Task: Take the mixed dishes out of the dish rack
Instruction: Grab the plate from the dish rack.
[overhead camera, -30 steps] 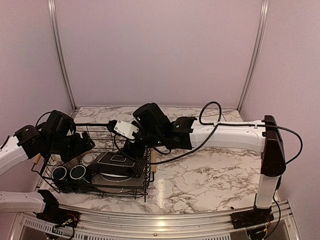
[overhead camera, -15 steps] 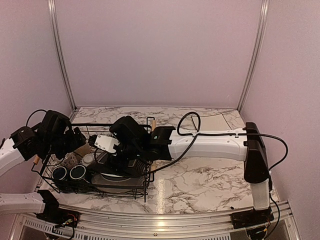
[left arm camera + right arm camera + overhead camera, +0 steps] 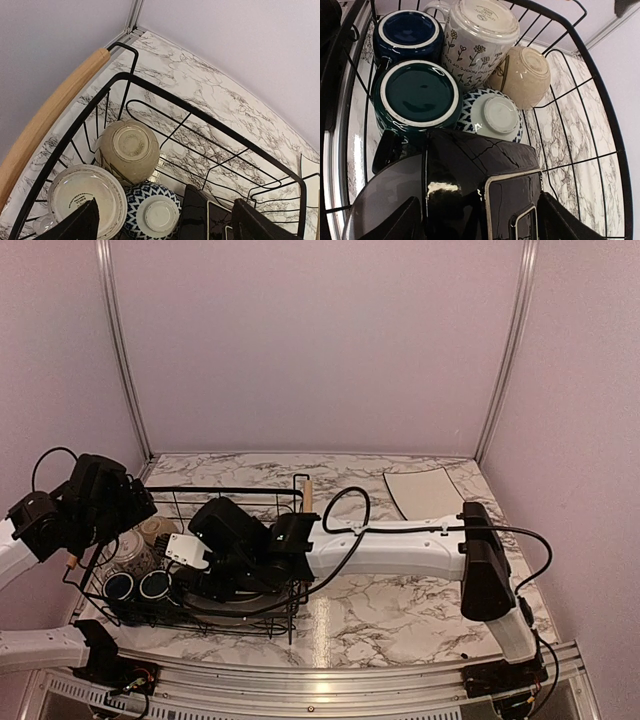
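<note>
A white-and-grey marbled worktop [image 3: 400, 590] is seen, and on its near left part the large black wire dish rack [image 3: 230, 489] is set, with a light wooden rod handle [image 3: 50, 115] on its left short side. The right arm is stretched across into the rack. The right pincer [image 3: 480, 225] is held wide above a glossy black square plate [image 3: 470, 170]; whether the plate is touched cannot be told. The left pincer [image 3: 165, 225] is held wide and empty above the rack's left end.

A square cream plate [image 3: 425, 492] is laid flat on the far right of the worktop, well apart from the rack. Inside the rack, a grey round plate [image 3: 380, 200] is partly covered by the black plate.

To the left of these plates the mugs are stood upside down, packed close together: a cream mug with a flower pattern [image 3: 475, 45], a dark-blue and a dark-green mug with white rims [image 3: 417, 95], and a tan glazed mug [image 3: 522, 75]. A small blue-and-white patterned bowl [image 3: 492, 117] is turned over between the tan mug and the black plate.
</note>
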Robot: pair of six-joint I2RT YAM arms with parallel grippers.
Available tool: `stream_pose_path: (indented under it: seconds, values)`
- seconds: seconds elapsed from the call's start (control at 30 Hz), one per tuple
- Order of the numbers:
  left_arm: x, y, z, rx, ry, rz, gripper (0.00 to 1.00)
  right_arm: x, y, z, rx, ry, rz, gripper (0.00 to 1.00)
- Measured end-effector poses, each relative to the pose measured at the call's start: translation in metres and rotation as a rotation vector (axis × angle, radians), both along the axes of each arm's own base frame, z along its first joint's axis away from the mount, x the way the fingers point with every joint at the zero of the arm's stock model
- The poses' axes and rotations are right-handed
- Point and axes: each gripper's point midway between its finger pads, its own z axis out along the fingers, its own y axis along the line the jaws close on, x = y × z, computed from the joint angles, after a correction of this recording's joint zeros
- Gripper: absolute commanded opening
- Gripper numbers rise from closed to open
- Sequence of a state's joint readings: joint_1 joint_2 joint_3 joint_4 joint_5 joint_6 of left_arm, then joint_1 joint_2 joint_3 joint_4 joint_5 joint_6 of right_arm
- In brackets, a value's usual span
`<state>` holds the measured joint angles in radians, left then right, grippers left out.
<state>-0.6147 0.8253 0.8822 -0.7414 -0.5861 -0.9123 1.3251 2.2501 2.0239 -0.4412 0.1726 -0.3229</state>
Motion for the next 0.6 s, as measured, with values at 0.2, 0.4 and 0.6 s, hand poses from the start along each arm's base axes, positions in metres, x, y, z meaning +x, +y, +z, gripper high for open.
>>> stream_pose_path:
  seconds: [0.2,0.4,0.6]
  values:
    - [0.002,0.008,0.021,0.019,-0.062,0.028,0.95,0.004,0.001,-0.008,-0.027,-0.018,-0.019,0.66]
    - [0.002,0.011,0.022,0.031,-0.067,0.036,0.96,0.002,0.002,-0.005,-0.043,-0.075,-0.044,0.53]
    - [0.002,0.011,0.023,0.031,-0.067,0.035,0.96,0.004,0.0,-0.001,-0.065,-0.159,-0.059,0.51]
